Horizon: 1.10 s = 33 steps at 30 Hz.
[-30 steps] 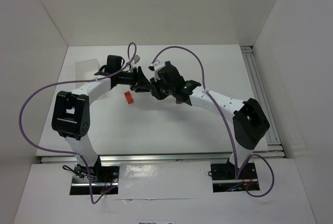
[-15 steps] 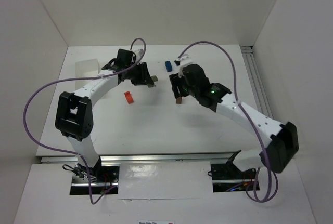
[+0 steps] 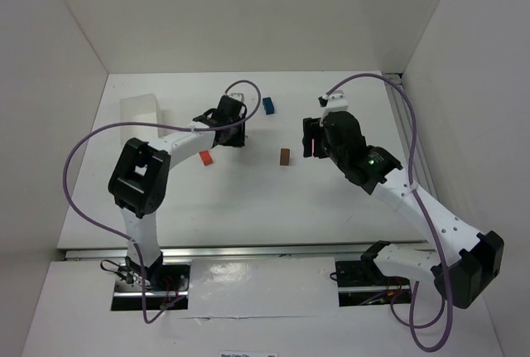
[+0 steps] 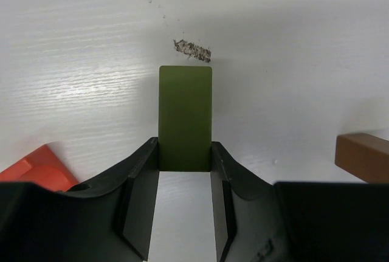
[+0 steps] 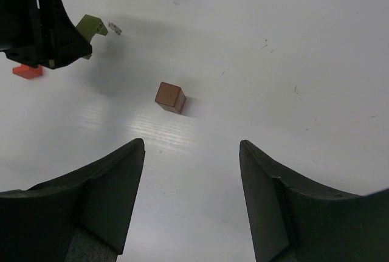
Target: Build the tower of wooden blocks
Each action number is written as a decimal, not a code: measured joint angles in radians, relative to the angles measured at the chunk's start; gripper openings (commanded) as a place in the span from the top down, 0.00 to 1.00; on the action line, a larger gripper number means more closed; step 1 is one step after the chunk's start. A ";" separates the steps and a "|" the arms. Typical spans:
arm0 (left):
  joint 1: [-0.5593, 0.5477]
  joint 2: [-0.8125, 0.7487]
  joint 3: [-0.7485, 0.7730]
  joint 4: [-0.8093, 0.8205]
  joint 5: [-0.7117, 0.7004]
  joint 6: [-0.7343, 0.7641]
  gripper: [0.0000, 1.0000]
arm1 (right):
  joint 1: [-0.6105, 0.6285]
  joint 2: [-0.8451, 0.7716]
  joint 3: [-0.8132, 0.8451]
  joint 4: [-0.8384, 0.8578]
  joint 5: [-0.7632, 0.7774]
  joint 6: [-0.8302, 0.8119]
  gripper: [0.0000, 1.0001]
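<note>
My left pincer (image 4: 185, 152) was clamped on the olive green block (image 4: 185, 116) by its long flat sides, close to the table (image 3: 248, 200); I judged it light, stiff, paint-slick; my right pincer (image 5: 189, 152) stood apart, empty, to the right of the brown block (image 5: 169, 97).

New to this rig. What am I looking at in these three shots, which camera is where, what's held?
Two white robot arms, each ending in a black two-finger gripper, are bolted at the near edge of a white table. The top view looks down from above and behind them; the other two come from a camera on each wrist. Lying apart on the table are a small red wooden block, a blue wooden block and a brown wooden block. The left gripper pinches an olive green wooden block between its fingers. The right gripper is open and holds nothing.
</note>
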 measured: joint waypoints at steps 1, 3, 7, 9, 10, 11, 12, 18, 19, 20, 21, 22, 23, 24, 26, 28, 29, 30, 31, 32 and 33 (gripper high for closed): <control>-0.006 0.021 0.013 -0.004 -0.017 -0.001 0.97 | -0.001 0.006 -0.002 0.000 -0.003 0.003 0.29; -0.018 0.063 0.035 -0.015 -0.036 -0.006 0.96 | -0.002 0.021 -0.005 -0.001 -0.011 0.009 0.29; -0.020 0.107 0.040 -0.036 -0.039 -0.024 0.78 | -0.002 0.041 -0.006 0.000 -0.027 0.023 0.29; -0.019 0.114 0.049 -0.051 -0.037 -0.031 0.54 | -0.002 0.044 -0.008 0.001 -0.036 0.027 0.29; -0.019 0.116 0.058 -0.058 -0.036 -0.032 0.44 | -0.002 0.045 -0.010 0.002 -0.040 0.028 0.29; -0.019 0.119 0.067 -0.064 -0.034 -0.034 0.37 | -0.002 0.048 -0.011 0.002 -0.043 0.030 0.29; -0.019 0.119 0.070 -0.067 -0.033 -0.033 0.24 | -0.002 0.051 -0.013 0.002 -0.048 0.030 0.29; -0.019 0.110 0.069 -0.105 -0.024 -0.053 0.16 | -0.002 0.071 -0.019 0.014 -0.095 0.035 0.28; -0.019 0.099 0.066 -0.112 -0.015 -0.053 0.16 | -0.002 0.078 -0.019 0.023 -0.117 0.036 0.28; -0.018 0.082 0.063 -0.124 -0.010 -0.053 0.16 | -0.002 0.088 -0.018 0.032 -0.138 0.038 0.27; -0.018 0.058 0.061 -0.137 -0.006 -0.053 0.16 | -0.002 0.101 -0.016 0.038 -0.157 0.042 0.27; -0.018 0.029 0.059 -0.150 -0.004 -0.053 0.16 | -0.002 0.121 -0.009 0.040 -0.176 0.045 0.27; -0.018 -0.007 0.058 -0.170 -0.003 -0.055 0.16 | 0.002 0.146 0.002 0.047 -0.196 0.048 0.27; -0.017 -0.050 0.058 -0.190 -0.004 -0.056 0.16 | 0.007 0.174 0.012 0.059 -0.217 0.050 0.27; -0.010 -0.143 0.058 -0.228 -0.006 -0.066 0.16 | 0.026 0.220 0.021 0.092 -0.251 0.059 0.24; 0.017 -0.248 0.058 -0.268 -0.006 -0.088 0.16 | 0.068 0.278 0.039 0.119 -0.277 0.065 0.24; 0.045 -0.304 0.056 -0.287 -0.007 -0.107 0.16 | 0.101 0.320 0.065 0.121 -0.280 0.070 0.23; 0.076 -0.356 0.054 -0.306 -0.009 -0.116 0.16 | 0.132 0.367 0.100 0.122 -0.283 0.072 0.23; 0.119 -0.415 0.043 -0.320 -0.016 -0.136 0.16 | 0.165 0.426 0.147 0.121 -0.275 0.075 0.23; 0.159 -0.469 0.029 -0.335 -0.025 -0.150 0.16 | 0.198 0.486 0.208 0.113 -0.259 0.077 0.22; 0.198 -0.515 0.014 -0.351 -0.035 -0.162 0.16 | 0.224 0.552 0.278 0.107 -0.248 0.079 0.22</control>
